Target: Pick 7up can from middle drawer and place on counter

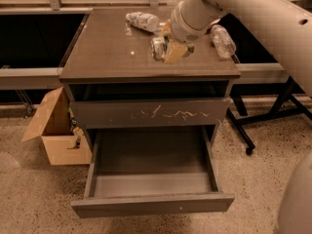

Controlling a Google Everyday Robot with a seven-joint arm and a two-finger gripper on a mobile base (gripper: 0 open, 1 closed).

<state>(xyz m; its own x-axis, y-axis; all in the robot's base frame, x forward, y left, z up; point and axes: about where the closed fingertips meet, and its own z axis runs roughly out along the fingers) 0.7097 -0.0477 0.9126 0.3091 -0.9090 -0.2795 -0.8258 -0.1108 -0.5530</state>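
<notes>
My gripper [168, 48] is over the counter [107, 48], right of its middle, and is shut on the 7up can [158, 48]. The can lies sideways in the fingers with its silver end facing the camera, just above the counter top; I cannot tell whether it touches the surface. The middle drawer [151, 204] is pulled fully out below and its inside is empty. My white arm comes in from the upper right.
A whitish patterned bottle [142, 21] lies at the counter's back. A clear plastic bottle [222, 40] lies at its right edge. A scratched drawer front [151, 113] is shut above the open drawer. An open cardboard box [53, 128] stands on the floor at left. Black table legs [243, 130] stand at right.
</notes>
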